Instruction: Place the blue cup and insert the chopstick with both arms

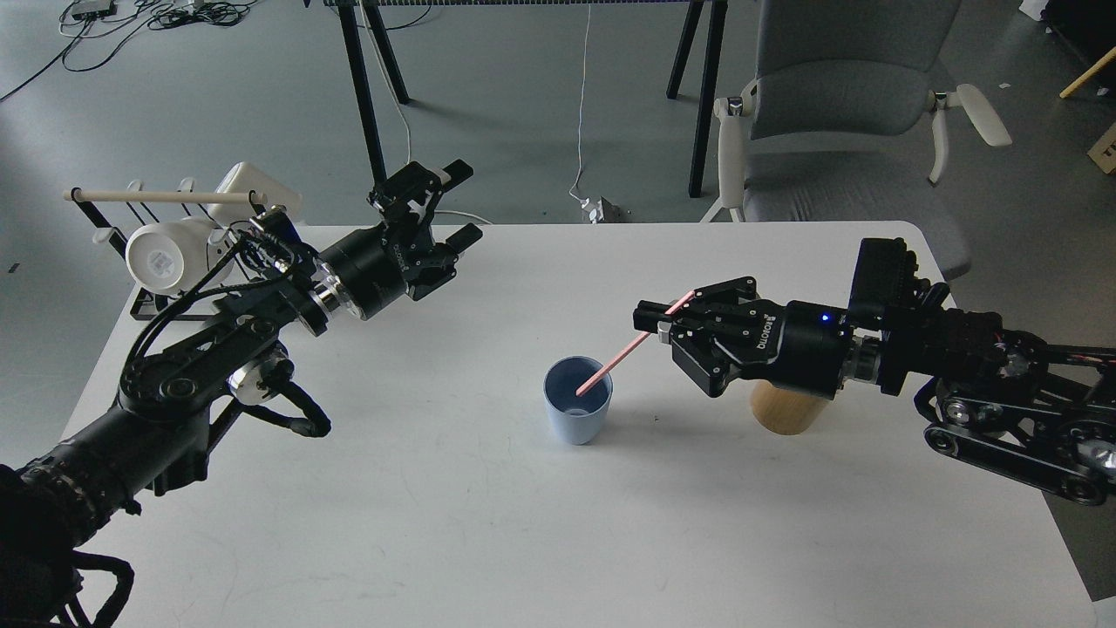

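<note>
Your left arm enters nearest the camera at the table's [488,541] near-left corner; its left gripper [453,214] hangs wide and empty above the far-left edge, beside the black wire rack with white mugs [166,253]. Midway along the table stands the small pale-blue plastic cup [577,412], upright. Your right gripper [667,318] pinches the thin pink chopstick [623,353], slanted, lower tip inside the cup's mouth. Release too early, or push sideways, and the light cup could tip. A tan bamboo cylinder [785,410] sits under your right wrist, so lowering risks a knock. Open room lies toward the near edge.
</note>
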Controlling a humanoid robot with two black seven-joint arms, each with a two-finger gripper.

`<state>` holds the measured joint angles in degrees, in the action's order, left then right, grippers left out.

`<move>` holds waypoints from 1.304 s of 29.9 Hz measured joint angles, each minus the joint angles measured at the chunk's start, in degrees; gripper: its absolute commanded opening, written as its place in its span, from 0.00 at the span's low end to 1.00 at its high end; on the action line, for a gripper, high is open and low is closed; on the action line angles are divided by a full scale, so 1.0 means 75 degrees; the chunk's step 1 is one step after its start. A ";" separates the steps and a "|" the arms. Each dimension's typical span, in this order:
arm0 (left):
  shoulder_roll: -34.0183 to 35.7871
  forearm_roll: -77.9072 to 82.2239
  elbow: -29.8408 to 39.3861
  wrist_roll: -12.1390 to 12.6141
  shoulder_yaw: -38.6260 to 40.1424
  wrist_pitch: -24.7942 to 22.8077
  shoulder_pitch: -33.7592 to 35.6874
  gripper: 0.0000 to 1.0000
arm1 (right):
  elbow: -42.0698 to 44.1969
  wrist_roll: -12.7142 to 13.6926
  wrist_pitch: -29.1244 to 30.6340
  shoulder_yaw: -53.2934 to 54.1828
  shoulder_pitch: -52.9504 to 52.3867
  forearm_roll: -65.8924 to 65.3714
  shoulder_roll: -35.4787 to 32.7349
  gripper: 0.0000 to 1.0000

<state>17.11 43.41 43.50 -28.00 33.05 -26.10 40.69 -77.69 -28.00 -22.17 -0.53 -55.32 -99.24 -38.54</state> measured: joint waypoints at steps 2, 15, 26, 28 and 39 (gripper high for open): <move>-0.0012 0.0000 -0.0025 0.0000 0.0000 0.0000 0.0000 0.98 | 0.0146 0.0000 -0.0006 -0.0022 0.0008 0.0000 0.0123 0.11; -0.0020 0.0000 -0.0047 0.0000 -0.0003 0.0000 0.0000 0.98 | 0.0539 0.0000 -0.0102 -0.0188 0.0004 0.0052 0.0647 0.76; -0.0043 -0.0097 -0.0115 0.0000 0.0055 0.0000 -0.0003 0.98 | 0.0506 0.0000 -0.0402 0.0719 0.0011 0.1604 0.0547 0.94; -0.0023 -0.0263 -0.0160 0.0000 0.0102 -0.0009 0.0027 0.98 | 0.0511 0.0000 -0.0407 0.0979 0.0030 0.2406 0.0545 0.94; 0.0073 -0.0937 -0.0200 0.0000 0.0963 -0.0102 0.0237 0.98 | 0.0418 0.0001 -0.0339 0.2675 0.0700 0.7442 0.0248 0.94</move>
<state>17.66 36.38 42.00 -28.00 40.27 -26.87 42.47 -74.56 -27.99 -24.72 19.53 -50.07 -43.43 -36.69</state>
